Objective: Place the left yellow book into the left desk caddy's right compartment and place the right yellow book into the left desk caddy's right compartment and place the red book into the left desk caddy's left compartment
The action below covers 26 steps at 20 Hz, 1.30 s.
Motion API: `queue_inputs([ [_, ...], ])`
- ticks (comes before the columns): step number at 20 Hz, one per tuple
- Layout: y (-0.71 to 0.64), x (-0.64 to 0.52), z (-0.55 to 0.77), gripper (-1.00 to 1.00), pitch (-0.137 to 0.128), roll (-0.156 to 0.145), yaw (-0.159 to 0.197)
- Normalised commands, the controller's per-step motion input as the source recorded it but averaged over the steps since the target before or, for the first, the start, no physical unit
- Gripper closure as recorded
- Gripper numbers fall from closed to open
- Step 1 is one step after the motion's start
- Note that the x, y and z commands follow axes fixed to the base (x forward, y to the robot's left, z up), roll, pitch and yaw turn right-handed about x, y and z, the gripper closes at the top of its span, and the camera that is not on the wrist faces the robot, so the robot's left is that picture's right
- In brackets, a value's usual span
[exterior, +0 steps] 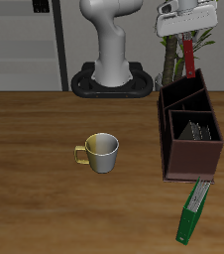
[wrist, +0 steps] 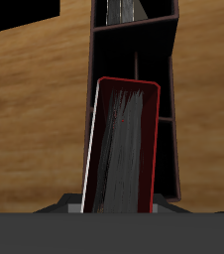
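The red book [exterior: 188,52] hangs in the air above the far end of the left desk caddy [exterior: 189,151], pinched at its upper end by the end effector [exterior: 186,36]. Its long axis runs close to vertical, with the free end pointing down toward the caddy's farther compartments and leaning a little. In the wrist view the red book [wrist: 121,147] shows its page edge as a grey streaked band framed by the dark red cover, stretching away from the end effector toward the open box beneath; the fingers themselves are hidden there behind the book.

The left desk caddy sits on the worktop [exterior: 45,129] with its long side running from the back toward the front edge, partitions splitting it into several compartments. The compartment nearest the front edge holds two thin yellow books [exterior: 196,129] standing on edge, side by side; which of them is which cannot be told. The farther compartments lie under the hanging book.

A green book [exterior: 192,212] stands upright on the worktop just in front of the caddy, turned diagonally. A yellow-handled mug [exterior: 100,152] stands well apart, near the worktop's middle.
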Motion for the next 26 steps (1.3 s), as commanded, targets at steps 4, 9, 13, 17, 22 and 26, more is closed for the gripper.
queue_inputs([
  [4,-0.08,0.05,-0.03,1.0,0.025,-0.008,0.042],
  [9,-0.06,0.04,-0.04,1.0,0.014,0.005,0.075],
  [13,-0.04,0.04,-0.03,1.0,0.014,-0.009,0.01],
  [17,0.04,0.03,-0.12,1.0,0.015,0.016,0.001],
  [22,0.18,-0.04,-0.14,1.0,0.009,0.036,0.004],
  [26,0.05,0.05,-0.11,1.0,0.013,0.014,0.004],
])
